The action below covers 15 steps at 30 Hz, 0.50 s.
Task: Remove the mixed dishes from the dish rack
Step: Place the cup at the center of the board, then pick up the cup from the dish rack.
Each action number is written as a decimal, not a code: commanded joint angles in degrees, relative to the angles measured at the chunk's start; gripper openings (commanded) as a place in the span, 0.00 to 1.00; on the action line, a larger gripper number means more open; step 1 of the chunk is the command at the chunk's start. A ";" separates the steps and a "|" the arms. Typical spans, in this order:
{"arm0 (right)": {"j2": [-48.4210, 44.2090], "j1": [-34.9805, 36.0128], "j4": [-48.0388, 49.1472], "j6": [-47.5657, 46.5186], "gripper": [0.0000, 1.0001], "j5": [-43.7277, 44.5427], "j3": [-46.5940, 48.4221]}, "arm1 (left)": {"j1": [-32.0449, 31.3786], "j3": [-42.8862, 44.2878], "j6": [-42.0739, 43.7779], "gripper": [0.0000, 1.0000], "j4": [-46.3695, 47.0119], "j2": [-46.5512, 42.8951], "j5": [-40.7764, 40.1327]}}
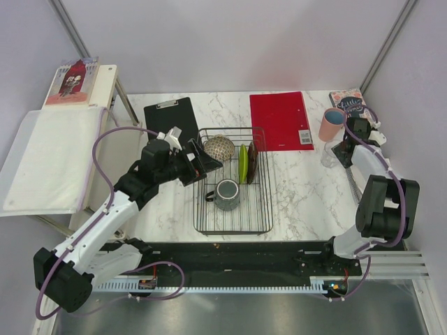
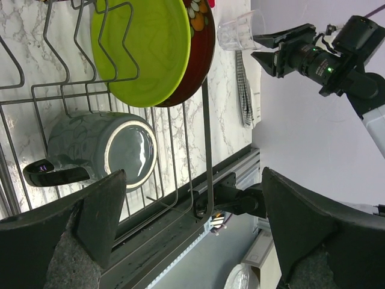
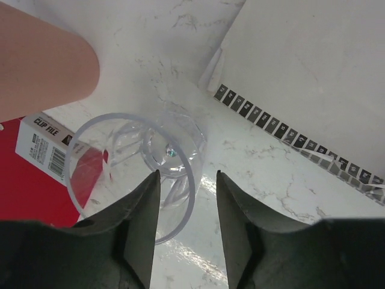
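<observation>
The black wire dish rack (image 1: 234, 222) stands mid-table. It holds a beige mesh-patterned bowl (image 1: 218, 147), a lime-green plate (image 1: 243, 162) and a dark red patterned plate (image 1: 251, 162) on edge, and a grey handled mug (image 1: 228, 194). My left gripper (image 1: 202, 164) hovers open and empty over the rack's left side, beside the bowl; the left wrist view (image 2: 192, 174) shows the mug (image 2: 102, 150) and both plates (image 2: 144, 48). The pink cup (image 1: 332, 124) and the small clear glass (image 1: 328, 155) stand at the right. My right gripper (image 3: 187, 180) is open, with the glass's (image 3: 138, 168) rim wall between its fingers.
A flat black clipboard (image 1: 170, 115) and a red folder (image 1: 281, 118) lie behind the rack. A book (image 1: 349, 101) lies at the far right corner. A side shelf with a white cloth (image 1: 49, 157) stands left of the table. A white spiral-bound pad lies by the right edge.
</observation>
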 commanded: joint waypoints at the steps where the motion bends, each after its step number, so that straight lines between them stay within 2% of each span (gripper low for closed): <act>1: -6.66 0.32 0.76 0.55 0.52 -2.31 -1.03 | -0.14 0.51 2.38 0.99 0.51 -0.74 -0.71; 2: -7.45 0.41 0.67 0.47 0.56 -2.57 -1.03 | -0.14 0.42 2.38 0.99 0.34 -0.74 -0.79; 5: -10.53 0.50 -0.73 0.38 0.60 -3.27 0.02 | -0.14 0.60 2.38 0.99 0.16 -1.00 -0.97; 11: -21.85 2.60 -1.62 1.43 0.61 -7.92 0.12 | -0.14 1.12 5.45 0.99 -0.63 -2.14 -3.25; 15: -34.40 8.83 8.91 -0.49 0.62 -21.50 -5.68 | -0.76 2.70 13.33 0.99 -4.83 -1.88 -6.06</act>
